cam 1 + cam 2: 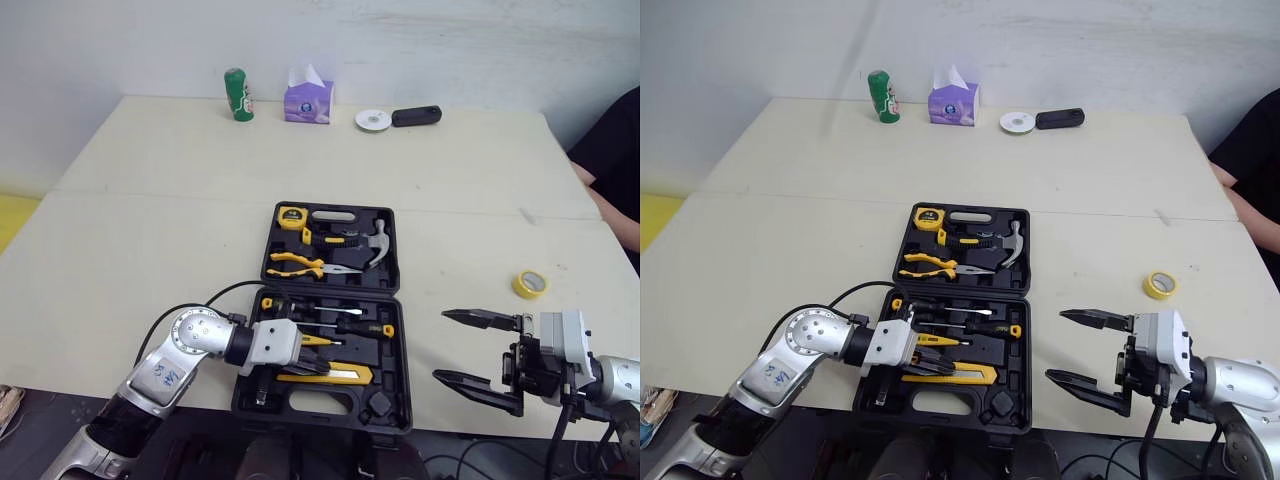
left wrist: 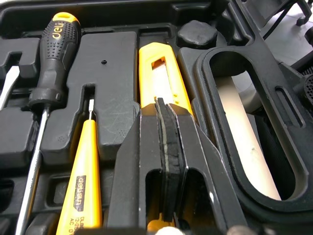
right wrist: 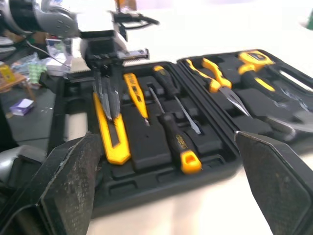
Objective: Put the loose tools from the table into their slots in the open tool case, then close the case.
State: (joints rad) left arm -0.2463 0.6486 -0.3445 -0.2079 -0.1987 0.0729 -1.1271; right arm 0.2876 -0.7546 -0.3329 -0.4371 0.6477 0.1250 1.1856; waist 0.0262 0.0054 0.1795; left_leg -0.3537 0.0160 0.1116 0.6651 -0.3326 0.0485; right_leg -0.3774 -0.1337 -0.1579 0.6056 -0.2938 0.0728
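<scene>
The left gripper [image 2: 165,105], fingers pressed together, lies over the yellow utility knife [image 1: 350,376] in the open tool case [image 1: 392,362] at the tabletop's near edge (a screwdriver [image 2: 58,54] handle reads "deli"). The right gripper [image 1: 440,346] gapes wide near the right corner, with a yellow tape roll [image 1: 530,284] loose beyond it.

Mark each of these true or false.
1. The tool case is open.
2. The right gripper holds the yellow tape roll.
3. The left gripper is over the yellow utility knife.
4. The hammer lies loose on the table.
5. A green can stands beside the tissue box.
1. True: the tool case lies open.
2. False: the right gripper is open and empty. The yellow tape roll lies on the table to the right of the case.
3. True: the left gripper, fingers shut, is over the yellow utility knife in the case's near half.
4. False: the hammer sits in the case's far half.
5. True: the green can stands beside the tissue box.
</scene>
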